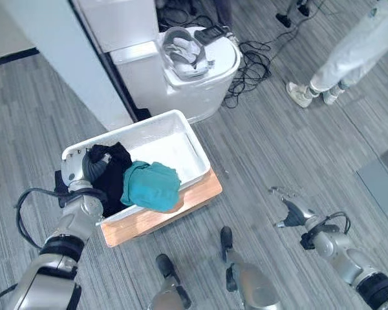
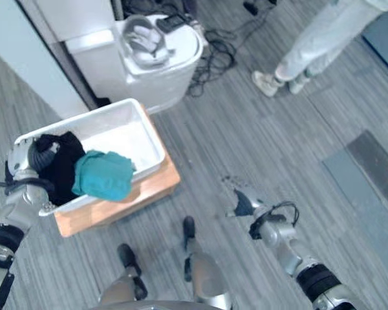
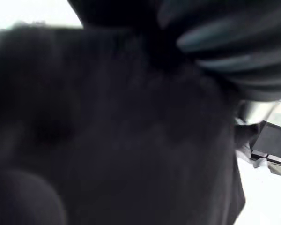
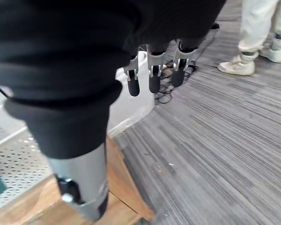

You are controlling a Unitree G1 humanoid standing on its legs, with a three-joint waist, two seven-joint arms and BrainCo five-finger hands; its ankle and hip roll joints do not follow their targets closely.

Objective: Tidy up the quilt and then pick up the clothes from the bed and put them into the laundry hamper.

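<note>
The hamper, a white perforated tub, sits on a low wooden board on the grey floor. Inside it lie a teal garment at the near wall and a black garment just beside it toward the robot's left, bunched and spilling over the rim. The left hand is at that same corner, right against the black cloth; its wrist view is dark fabric pressed close, and the fingers are buried in it, so whether they grip or have let go cannot be told. The right hand hangs over bare floor well off to the right, fingers straight and relaxed, holding nothing. The left hand is thus much the nearer to the clothes, the black one lying directly under and beyond its fingers toward the hamper's middle. My read is that the drop is nearly done, and what matters next is the hand lifting clear without dragging the cloth back over the rim. A person stands behind
</note>
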